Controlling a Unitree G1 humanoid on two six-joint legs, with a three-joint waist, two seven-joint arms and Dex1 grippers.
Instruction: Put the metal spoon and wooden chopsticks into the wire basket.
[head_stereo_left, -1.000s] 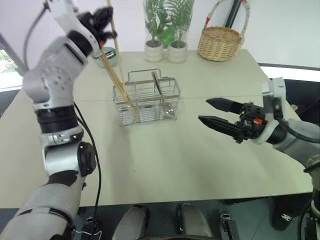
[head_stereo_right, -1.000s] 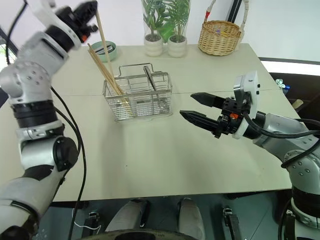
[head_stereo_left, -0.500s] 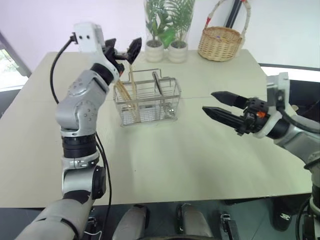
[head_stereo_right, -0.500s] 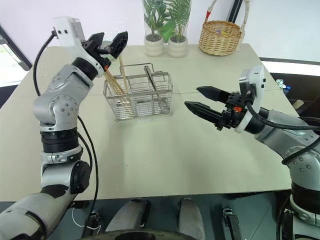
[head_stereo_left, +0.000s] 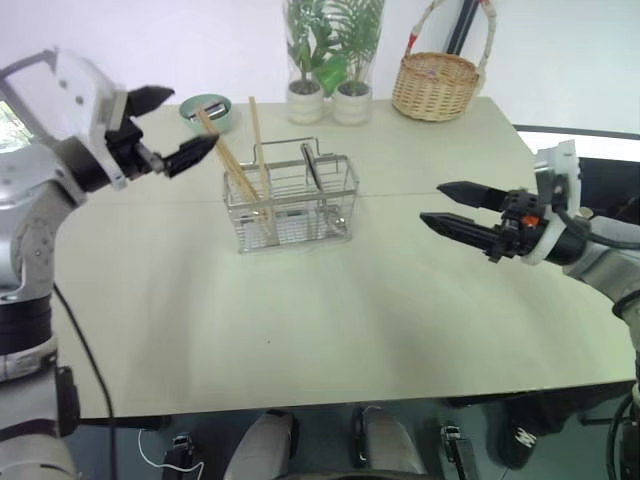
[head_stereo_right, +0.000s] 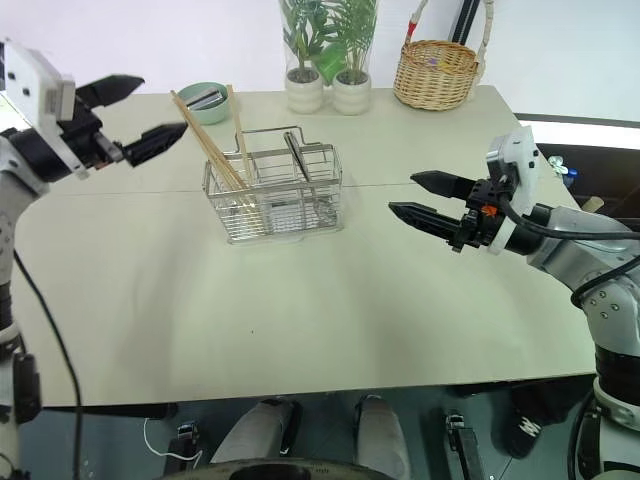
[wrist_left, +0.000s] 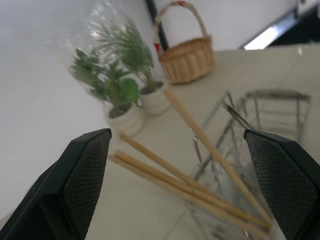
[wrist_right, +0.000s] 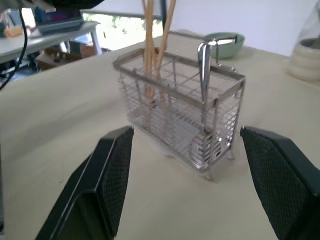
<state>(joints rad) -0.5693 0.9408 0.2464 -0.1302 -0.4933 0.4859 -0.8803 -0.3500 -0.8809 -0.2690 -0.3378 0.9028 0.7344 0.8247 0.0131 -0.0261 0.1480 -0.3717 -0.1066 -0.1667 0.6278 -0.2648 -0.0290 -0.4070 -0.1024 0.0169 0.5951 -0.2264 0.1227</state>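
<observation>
left gripper (head_stereo_left: 172, 128): jaws wide apart, empty, left of wire basket (head_stereo_left: 290, 205) | right gripper (head_stereo_left: 451, 207): spread, empty, right of it | wooden chopsticks (head_stereo_left: 240, 165): leaning in basket's left end | metal spoon (wrist_right: 204, 80): upright in basket

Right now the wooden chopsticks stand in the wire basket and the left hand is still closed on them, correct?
Not quite. The wooden chopsticks do stand in the wire basket, but the left hand is open and apart from them, holding nothing. The left eye view shows its fingers spread, off to the side of the basket.
</observation>
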